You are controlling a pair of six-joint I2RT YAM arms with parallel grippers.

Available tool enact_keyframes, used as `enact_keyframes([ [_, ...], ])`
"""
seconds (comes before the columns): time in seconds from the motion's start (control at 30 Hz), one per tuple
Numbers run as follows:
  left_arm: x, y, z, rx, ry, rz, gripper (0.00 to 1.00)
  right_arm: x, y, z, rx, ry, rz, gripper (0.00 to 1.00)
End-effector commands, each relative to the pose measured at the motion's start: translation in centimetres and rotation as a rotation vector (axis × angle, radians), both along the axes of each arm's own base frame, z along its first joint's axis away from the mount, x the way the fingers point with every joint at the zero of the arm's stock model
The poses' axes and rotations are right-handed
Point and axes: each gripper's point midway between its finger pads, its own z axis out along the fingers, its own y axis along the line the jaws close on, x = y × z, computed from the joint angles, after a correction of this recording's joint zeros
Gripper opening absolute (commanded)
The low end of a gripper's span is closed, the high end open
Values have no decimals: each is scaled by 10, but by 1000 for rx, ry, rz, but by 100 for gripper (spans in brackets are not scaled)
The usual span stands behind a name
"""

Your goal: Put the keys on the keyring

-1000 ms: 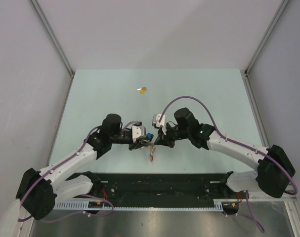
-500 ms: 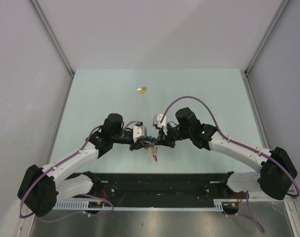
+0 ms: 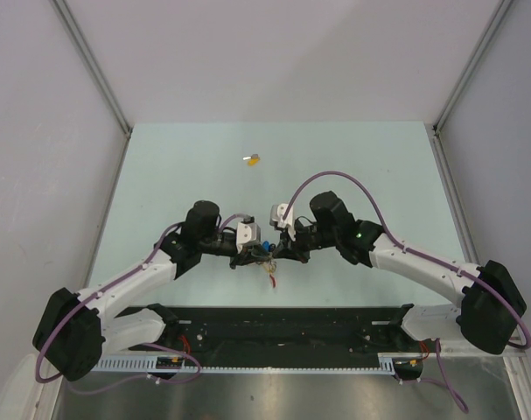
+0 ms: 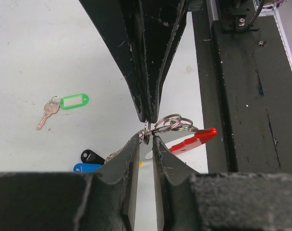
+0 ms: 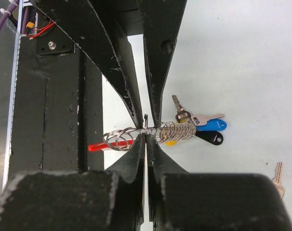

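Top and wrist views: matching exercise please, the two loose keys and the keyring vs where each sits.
Things:
1. green-headed key
2. yellow-headed key
3. keyring

Places:
A. pinched in the right arm's fingers
B. alone on the far part of the table
C. flat on the table close to the arms, held by nothing

Pairs: 1-C, 2-B, 3-A

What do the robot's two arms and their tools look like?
Both the left arm and right arm have white links with bulky black joints, and a purple cable loops along each. A small green light glows on the right arm. The left tool and right tool each have two black, tapered fingers, scuffed and scratched.
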Motion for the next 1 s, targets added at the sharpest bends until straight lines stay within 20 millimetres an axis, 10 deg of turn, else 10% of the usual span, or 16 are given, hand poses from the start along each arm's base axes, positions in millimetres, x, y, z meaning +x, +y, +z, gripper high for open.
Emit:
enact_keyframes([
  [0.0, 0, -5, 24, -54, -26, -34, 21, 3, 10, 30, 67, -69, 22, 0],
  [0.97, -2, -8, 29, -70, -30, -32, 0, -1, 14, 27, 51, -69, 4, 1],
])
